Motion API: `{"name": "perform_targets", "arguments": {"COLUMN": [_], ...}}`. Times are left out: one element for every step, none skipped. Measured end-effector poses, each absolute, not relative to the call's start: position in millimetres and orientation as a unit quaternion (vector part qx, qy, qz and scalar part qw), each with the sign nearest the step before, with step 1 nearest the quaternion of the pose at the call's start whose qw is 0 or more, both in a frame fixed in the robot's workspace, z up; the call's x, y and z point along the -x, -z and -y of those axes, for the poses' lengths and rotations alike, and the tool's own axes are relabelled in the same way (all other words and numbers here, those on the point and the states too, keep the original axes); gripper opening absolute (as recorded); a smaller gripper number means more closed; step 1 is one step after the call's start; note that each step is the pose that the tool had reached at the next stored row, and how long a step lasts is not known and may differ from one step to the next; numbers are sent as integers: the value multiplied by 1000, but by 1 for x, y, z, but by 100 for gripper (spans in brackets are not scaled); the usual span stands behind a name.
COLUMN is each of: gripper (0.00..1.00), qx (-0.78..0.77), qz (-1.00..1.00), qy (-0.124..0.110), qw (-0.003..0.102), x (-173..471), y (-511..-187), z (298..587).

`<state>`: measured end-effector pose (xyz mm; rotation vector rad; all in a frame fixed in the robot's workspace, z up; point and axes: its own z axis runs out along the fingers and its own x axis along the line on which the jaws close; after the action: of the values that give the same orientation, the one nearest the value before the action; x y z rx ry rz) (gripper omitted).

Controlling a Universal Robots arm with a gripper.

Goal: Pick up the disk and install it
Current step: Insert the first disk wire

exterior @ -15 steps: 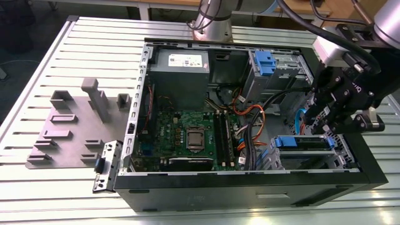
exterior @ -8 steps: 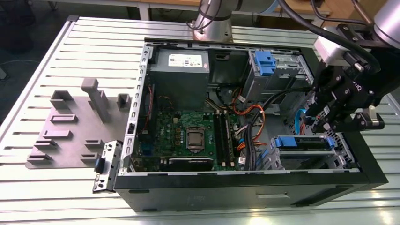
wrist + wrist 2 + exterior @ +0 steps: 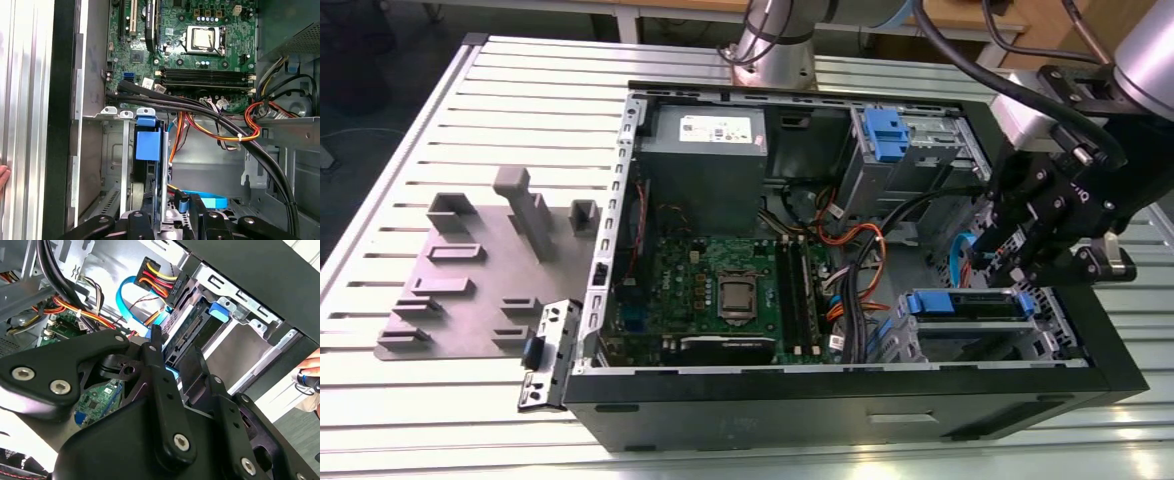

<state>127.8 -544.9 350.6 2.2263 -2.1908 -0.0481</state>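
Note:
The disk [image 3: 967,304] sits in the grey drive cage [image 3: 1047,325] at the corner of the open computer case on the exterior view's right. Its blue carrier tab faces up. In the first wrist view the disk [image 3: 149,145] stands edge-on in a cage slot [image 3: 115,150], blue tab outermost. My gripper [image 3: 1017,272] hovers just above the cage. In the second wrist view the gripper [image 3: 176,347] is open, and past its black fingers [image 3: 156,360] lie the disk's connector end [image 3: 190,337] and a light-blue cable. The gripper [image 3: 167,212] holds nothing.
Bundled black, orange and red cables [image 3: 854,250] cross the case beside the cage. The motherboard [image 3: 720,290], power-supply box [image 3: 707,150] and a blue-latched upper cage [image 3: 887,135] fill the rest. A grey fixture plate [image 3: 467,270] lies on the exterior view's left. A person's hand [image 3: 310,372] is near the case.

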Motion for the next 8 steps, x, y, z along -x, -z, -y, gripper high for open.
{"name": "perform_targets", "arguments": {"gripper": [42,42,42,42,42,42,42,42], "qx": [-713,-713,-713,-713,-713,-713,-713,-713], "qz": [701,701,701,701,701,701,701,701], "qy": [15,15,15,15,15,15,15,15], "qw": [9,9,9,9,9,9,9,9], "x": [-127,-127,-126,-125,-125,-124,-124,-124], "y": [-350,-350,-350,-350,-350,-350,-350,-350], "z": [545,545,545,545,545,545,545,545]}}
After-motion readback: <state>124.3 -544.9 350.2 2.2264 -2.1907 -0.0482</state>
